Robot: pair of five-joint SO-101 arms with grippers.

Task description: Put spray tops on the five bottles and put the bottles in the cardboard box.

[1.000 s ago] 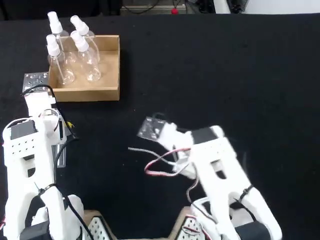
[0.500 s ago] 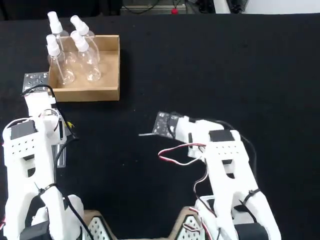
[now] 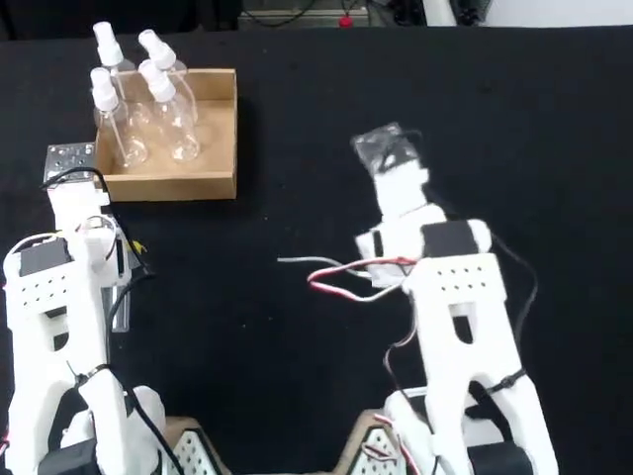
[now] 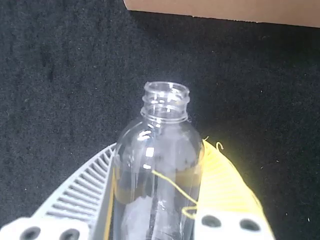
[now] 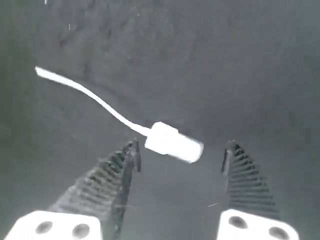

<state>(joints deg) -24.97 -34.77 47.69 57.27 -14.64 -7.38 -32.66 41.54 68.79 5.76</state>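
Note:
A clear bottle [image 4: 165,107] with an open, bare neck is held by my left gripper [image 4: 160,150], which is shut on its body. In the high view the left arm [image 3: 59,287] stands at the table's left, just in front of the cardboard box [image 3: 213,148]. Several bottles with white spray tops [image 3: 158,79] stand in the box. A loose white spray top [image 5: 172,144] lies on the black cloth between the fingers of my open right gripper [image 5: 181,147]. Its thin tube [image 3: 297,261] pokes out from under the right arm [image 3: 450,287].
A black cloth [image 3: 534,119] covers the table. The box's near wall [image 4: 225,10] runs just beyond the held bottle. Red and white cables [image 3: 336,282] hang off the right arm. Open cloth lies to the right of the box and at the far right.
The right arm has swung right and away from the front edge, and its wrist now points farther out over the table. The left arm and its bottle have stayed put.

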